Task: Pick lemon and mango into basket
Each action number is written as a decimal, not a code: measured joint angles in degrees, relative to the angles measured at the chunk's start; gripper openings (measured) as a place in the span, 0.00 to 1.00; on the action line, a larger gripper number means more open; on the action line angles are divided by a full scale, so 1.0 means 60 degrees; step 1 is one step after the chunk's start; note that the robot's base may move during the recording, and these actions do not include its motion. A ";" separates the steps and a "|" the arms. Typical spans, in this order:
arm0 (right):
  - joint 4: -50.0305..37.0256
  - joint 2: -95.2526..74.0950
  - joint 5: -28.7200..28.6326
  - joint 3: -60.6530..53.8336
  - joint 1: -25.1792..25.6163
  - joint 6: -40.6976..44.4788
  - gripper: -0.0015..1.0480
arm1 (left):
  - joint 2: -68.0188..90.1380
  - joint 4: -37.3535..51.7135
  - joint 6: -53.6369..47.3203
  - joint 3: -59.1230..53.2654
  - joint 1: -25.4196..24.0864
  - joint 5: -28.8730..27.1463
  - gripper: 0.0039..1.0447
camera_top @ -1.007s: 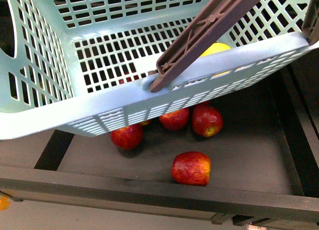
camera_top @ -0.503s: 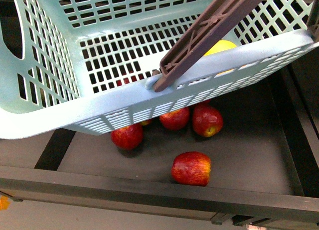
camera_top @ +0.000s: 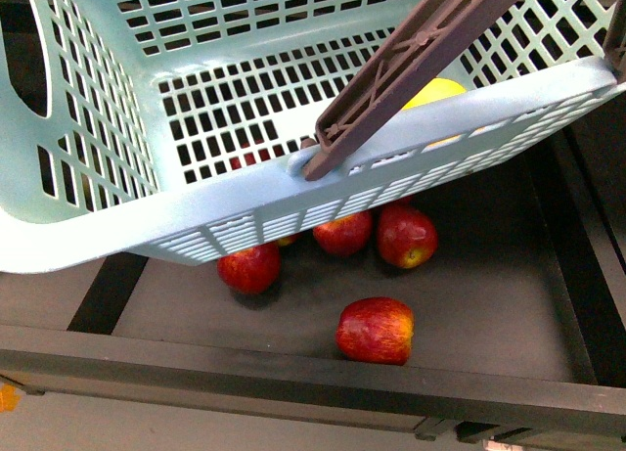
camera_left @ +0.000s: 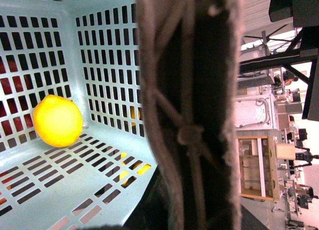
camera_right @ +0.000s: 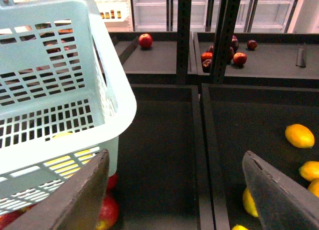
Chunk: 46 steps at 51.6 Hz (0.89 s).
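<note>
Left wrist view: the small, bright yellow, smooth-skinned lemon lies on the slotted floor of the light teal plastic basket, against a side wall. We judge that half of the task done. No second fruit shows inside. What we take for the mango, an elongated orange-yellow oval, lies in a dark flat-bottomed bin well apart from the basket, with similar yellow fruits near it; it is left to fetch. The basket's brown ribbed plastic handle runs close across this camera, and we cannot tell how the left gripper's fingers stand. The right gripper has its grey fingers spread wide and holds nothing. Glossy red apples sit below the basket.
</note>
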State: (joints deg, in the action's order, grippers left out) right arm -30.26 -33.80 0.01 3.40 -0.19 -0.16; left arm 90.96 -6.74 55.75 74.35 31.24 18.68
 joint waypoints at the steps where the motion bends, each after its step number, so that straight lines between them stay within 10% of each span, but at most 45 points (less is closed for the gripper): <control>1: 0.0000 0.0000 0.0000 0.0000 0.0000 0.0000 0.82 | 0.0004 0.0000 0.0004 0.0000 0.0000 0.0000 0.05; 5: 0.0000 0.0000 0.0022 -0.0004 0.0000 -0.0004 0.93 | 0.0000 0.0000 0.0000 0.0000 0.0004 -0.0015 0.05; 46: 0.0018 0.0022 0.0000 -0.0033 0.0018 0.0000 0.92 | -0.0004 -0.0007 0.0004 0.0015 -0.0011 -0.0007 0.05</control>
State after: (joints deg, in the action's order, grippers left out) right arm -30.15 -33.67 0.01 3.20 -0.08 -0.16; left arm 90.94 -6.79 55.77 74.43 31.18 18.63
